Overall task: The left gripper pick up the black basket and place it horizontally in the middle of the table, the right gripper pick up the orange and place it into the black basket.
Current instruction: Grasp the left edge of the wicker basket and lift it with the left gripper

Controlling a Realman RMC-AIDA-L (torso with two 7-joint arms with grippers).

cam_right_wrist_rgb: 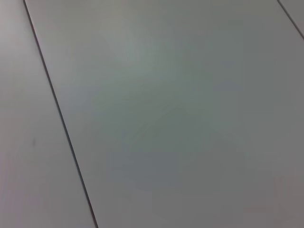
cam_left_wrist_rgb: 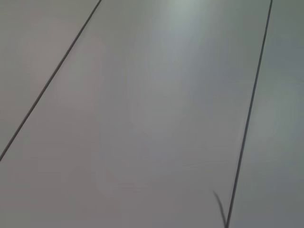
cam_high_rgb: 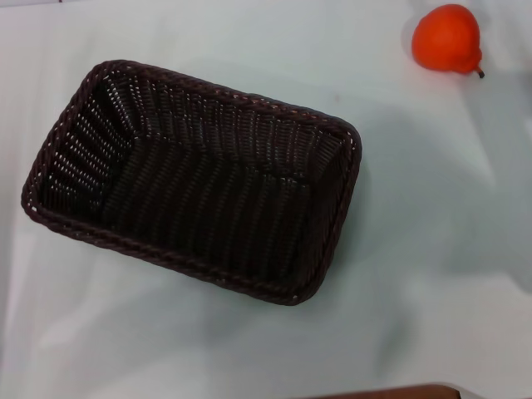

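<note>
The black basket [cam_high_rgb: 195,179] lies open side up on the white table [cam_high_rgb: 432,216], left of centre in the head view, its long side slanting from upper left down to lower right. It is empty inside. The orange [cam_high_rgb: 447,38] rests on the table at the far right, well apart from the basket, its short stem pointing right. Neither gripper appears in any view. Both wrist views show only plain grey panels with thin dark seams.
A brown strip [cam_high_rgb: 391,392] shows at the bottom edge of the head view. Bare table surface surrounds the basket on all sides, widest on the right between basket and orange.
</note>
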